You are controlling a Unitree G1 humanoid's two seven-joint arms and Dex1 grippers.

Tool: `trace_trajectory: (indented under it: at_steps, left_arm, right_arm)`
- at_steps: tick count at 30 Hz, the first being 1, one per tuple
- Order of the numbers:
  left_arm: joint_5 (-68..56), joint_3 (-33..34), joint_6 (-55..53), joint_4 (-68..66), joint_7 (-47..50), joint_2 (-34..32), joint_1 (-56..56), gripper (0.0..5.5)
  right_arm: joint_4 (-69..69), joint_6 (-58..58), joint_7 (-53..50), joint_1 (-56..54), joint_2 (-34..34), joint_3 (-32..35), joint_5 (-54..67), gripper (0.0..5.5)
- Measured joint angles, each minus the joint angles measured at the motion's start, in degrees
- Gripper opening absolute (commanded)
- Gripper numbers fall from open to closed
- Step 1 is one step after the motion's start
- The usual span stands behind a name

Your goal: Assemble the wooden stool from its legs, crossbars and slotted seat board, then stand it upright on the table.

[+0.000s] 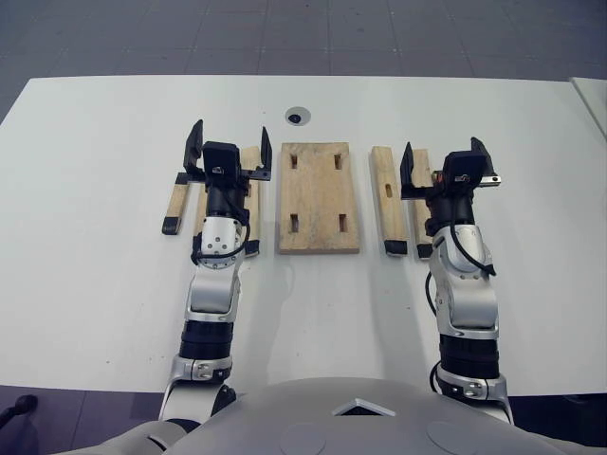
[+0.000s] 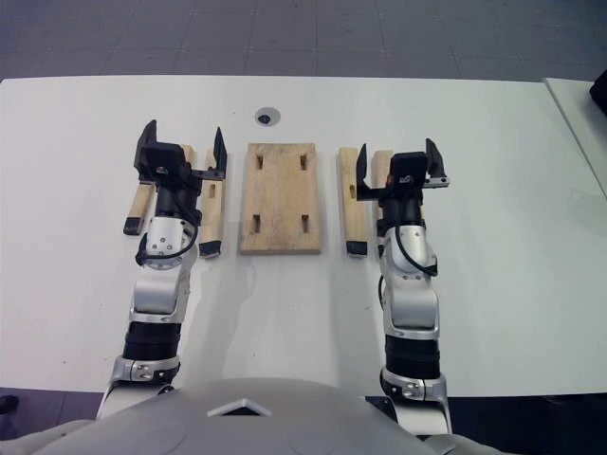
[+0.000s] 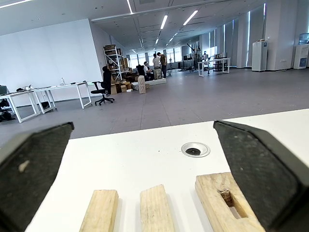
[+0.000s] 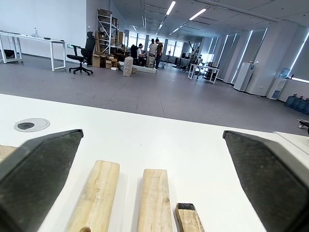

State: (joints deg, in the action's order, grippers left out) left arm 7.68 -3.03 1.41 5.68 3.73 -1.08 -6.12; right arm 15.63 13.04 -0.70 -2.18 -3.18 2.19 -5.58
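Note:
The slotted seat board point(image 1: 319, 196) lies flat in the middle of the white table point(image 1: 114, 284). Left of it lie wooden pieces: one with a black end point(image 1: 174, 206) and a slotted one point(image 1: 252, 194), another partly under my arm. My left gripper point(image 1: 230, 133) hovers open over their far ends, seen in the left wrist view as two pieces point(image 3: 156, 209) beside the seat board's corner between wide-apart fingers point(image 3: 34, 169). Right of the board lie a slotted piece point(image 1: 387, 199) and another point(image 1: 420, 204). My right gripper point(image 1: 443, 147) hangs open over these point(image 4: 154, 200), holding nothing.
A round cable grommet point(image 1: 298, 116) sits in the table beyond the seat board. A second table's corner point(image 1: 593, 95) shows at the far right. Bare tabletop stretches to both sides and toward the near edge.

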Motion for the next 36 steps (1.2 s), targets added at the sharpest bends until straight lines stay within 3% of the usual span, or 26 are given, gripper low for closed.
trace_trajectory:
  at_steps: [36]
  left_arm:
    - [0.0,-0.5,0.0,0.8,0.0,0.1,1.4,5.38]
  right_arm:
    - [0.0,0.0,-0.4,0.3,-0.3,0.0,0.1,5.39]
